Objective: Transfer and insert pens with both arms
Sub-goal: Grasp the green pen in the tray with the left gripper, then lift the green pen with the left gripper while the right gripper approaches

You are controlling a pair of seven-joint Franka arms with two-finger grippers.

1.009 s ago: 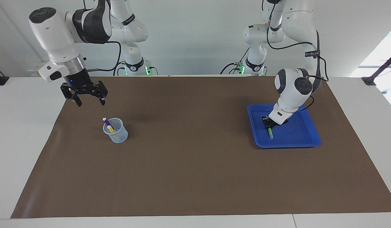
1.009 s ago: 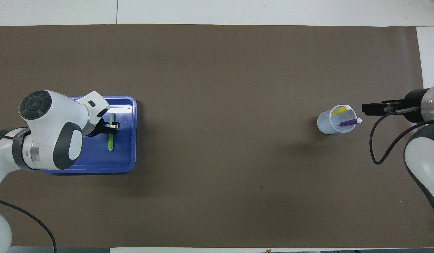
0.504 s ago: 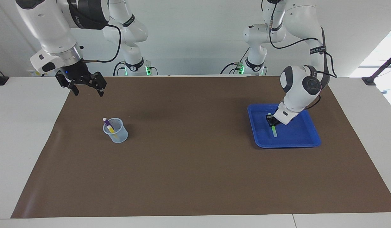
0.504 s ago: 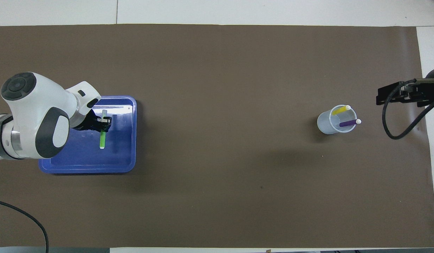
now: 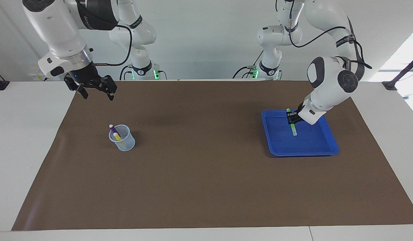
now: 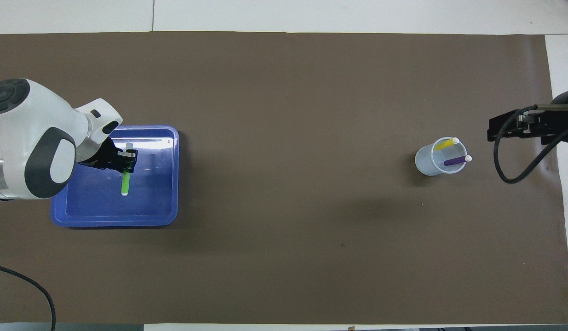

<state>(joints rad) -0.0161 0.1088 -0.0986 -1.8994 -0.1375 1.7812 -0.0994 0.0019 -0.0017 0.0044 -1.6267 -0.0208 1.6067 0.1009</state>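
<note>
A robotics lab — two large white arms (image 5: 330,83) mounted at a white table (image 5: 25,134) under a brown mat (image 5: 206,187), bare white wall, trailing cables.

No text, label or number is legible anywhere.

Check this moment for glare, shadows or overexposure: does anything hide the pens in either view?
Facing view: a blown-out window patch at the edge by the left arm's end, clear of the work; soft shadow on the brown mat. Overhead view: small glare spots on the blue tray; the green pen in the left claw reads clearly, as do the yellow pen and purple pen in the cup.
</note>
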